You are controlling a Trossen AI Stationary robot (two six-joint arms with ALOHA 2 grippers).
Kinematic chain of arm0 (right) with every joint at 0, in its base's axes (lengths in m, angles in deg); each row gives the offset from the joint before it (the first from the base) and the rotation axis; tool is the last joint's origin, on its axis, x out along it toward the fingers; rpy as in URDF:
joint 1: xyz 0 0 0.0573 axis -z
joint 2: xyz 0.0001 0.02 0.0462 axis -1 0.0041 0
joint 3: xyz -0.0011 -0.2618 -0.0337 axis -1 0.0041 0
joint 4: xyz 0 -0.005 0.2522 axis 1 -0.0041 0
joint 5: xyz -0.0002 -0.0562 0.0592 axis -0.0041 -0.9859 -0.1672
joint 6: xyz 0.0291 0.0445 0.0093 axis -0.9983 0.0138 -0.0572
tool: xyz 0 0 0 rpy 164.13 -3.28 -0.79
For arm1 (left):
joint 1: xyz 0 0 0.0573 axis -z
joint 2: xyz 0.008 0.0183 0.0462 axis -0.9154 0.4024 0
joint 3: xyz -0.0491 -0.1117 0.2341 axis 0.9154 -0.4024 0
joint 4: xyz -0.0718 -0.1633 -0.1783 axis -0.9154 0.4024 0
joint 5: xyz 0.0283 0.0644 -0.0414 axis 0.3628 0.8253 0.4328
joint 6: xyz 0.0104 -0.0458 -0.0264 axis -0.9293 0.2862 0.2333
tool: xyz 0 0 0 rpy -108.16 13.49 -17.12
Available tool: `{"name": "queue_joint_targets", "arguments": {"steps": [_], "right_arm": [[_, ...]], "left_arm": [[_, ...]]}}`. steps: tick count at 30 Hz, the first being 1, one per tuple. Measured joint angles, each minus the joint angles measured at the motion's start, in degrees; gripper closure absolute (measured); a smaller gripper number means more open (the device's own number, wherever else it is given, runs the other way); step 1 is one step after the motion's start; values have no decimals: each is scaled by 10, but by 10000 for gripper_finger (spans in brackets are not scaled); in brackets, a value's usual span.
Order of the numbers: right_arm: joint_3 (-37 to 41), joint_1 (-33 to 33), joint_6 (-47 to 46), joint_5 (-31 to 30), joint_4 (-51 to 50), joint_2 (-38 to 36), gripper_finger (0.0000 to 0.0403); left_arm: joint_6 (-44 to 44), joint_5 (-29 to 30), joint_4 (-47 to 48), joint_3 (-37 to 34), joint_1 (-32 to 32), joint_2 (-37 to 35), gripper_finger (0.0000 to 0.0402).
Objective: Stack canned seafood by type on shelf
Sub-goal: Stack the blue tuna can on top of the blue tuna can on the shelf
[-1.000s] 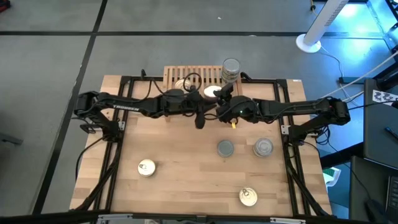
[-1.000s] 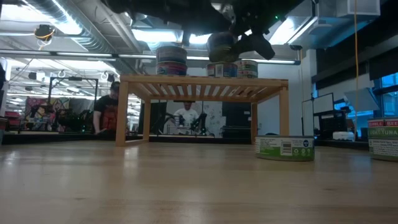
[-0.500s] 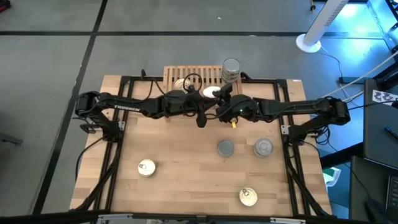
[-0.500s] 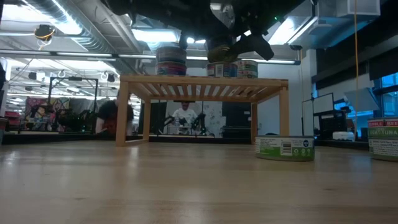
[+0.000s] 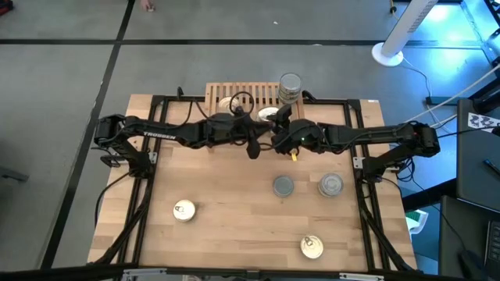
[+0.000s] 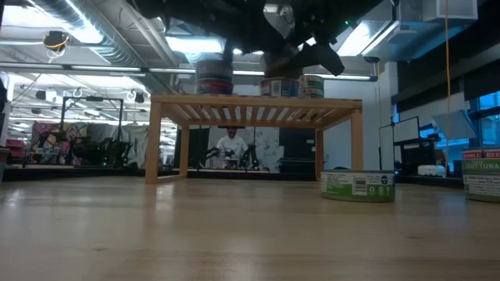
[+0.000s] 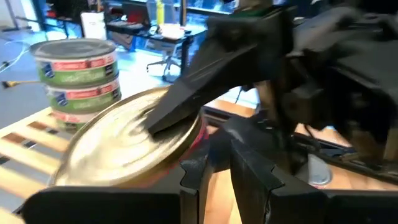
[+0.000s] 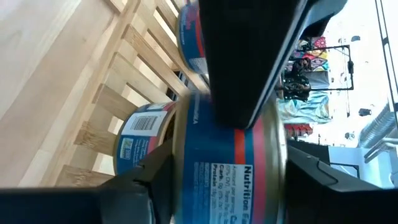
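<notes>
You are setting a blue-banded can [image 8: 230, 168] down on the shelf [image 5: 234, 95], which sits at the upper middle of the high view; the right gripper [image 5: 275, 117] has its fingers clamped across that can, right over the shelf's slats and just above another can [image 8: 140, 140] already there. Lower it flat and centred on its own kind before you let go, since a tilted release could slide it off the stack. The left gripper [image 5: 251, 150] waits just below the shelf edge, fingers nearly together and holding nothing. Four cans lie on the table [image 5: 226, 226] in the lower half of the high view. Compared with a second ago, the right gripper has held its height and begun to loosen.
</notes>
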Motion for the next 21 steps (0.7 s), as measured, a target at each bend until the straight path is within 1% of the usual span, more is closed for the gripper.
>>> {"name": "queue_joint_targets", "arguments": {"steps": [6,14,18,21], "right_arm": [[0,-1,0,0,1,0,175],[0,-1,0,1,2,0,174],[0,-1,0,25,5,0,174],[0,-1,0,54,5,0,173]], "left_arm": [[14,5,4,0,-1,7,341],[15,0,0,0,2,9,341],[15,-2,-5,0,9,9,341],[15,-3,-4,0,15,9,341]]}}
